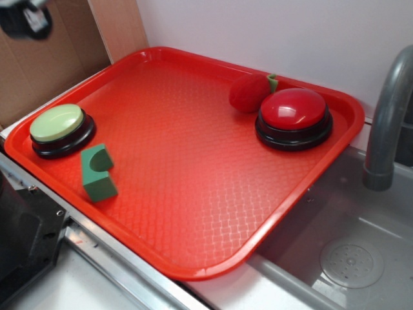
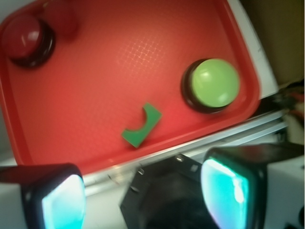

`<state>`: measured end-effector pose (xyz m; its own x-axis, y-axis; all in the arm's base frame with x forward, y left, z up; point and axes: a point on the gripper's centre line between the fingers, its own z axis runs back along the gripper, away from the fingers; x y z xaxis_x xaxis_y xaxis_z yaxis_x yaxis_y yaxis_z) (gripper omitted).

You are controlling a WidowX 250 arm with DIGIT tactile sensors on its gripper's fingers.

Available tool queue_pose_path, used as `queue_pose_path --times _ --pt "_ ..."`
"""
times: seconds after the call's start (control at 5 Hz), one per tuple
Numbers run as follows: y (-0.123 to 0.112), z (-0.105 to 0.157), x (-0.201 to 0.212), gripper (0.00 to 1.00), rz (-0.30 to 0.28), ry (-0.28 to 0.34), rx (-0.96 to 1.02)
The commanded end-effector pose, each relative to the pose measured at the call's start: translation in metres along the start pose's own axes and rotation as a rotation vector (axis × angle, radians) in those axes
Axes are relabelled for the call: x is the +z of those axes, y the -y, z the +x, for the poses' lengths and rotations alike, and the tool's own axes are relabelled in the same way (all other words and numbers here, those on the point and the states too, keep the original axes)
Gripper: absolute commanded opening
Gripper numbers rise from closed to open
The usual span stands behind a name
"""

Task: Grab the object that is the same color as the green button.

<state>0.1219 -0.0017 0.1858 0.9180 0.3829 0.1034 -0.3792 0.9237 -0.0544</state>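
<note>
Red tray (image 1: pixel 193 213) holds dark green notched block (image 1: pixel 97 172).

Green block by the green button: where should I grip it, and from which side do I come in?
Come straight down from above and close across the block's flat sides below the notch, not over the curved cut, where pads would likely slip. It stands alone on the tray, apart from the green button, so both faces look free. The gripper is open, high above the tray's edge.

block (image 1: pixel 98 173) just before button (image 1: pixel 58 124) on tray (image 1: pixel 193 213), strawberry (image 1: pixel 250 92) behind other button (image 1: pixel 293 110)
</note>
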Motion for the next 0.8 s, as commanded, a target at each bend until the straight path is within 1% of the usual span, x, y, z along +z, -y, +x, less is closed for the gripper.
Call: queue_pose_path --times 0.0,0.2,0.4,0.6 --pt "-0.009 0.012 -0.072 1.0 0.01 0.053 0.286" --pt "-0.014 0.016 -0.106 1.0 0.061 0.035 0.365" --pt "-0.021 0.018 -0.138 1.0 0.086 0.013 0.429" --pt "-0.027 0.021 -0.169 1.0 0.068 -0.003 0.433"
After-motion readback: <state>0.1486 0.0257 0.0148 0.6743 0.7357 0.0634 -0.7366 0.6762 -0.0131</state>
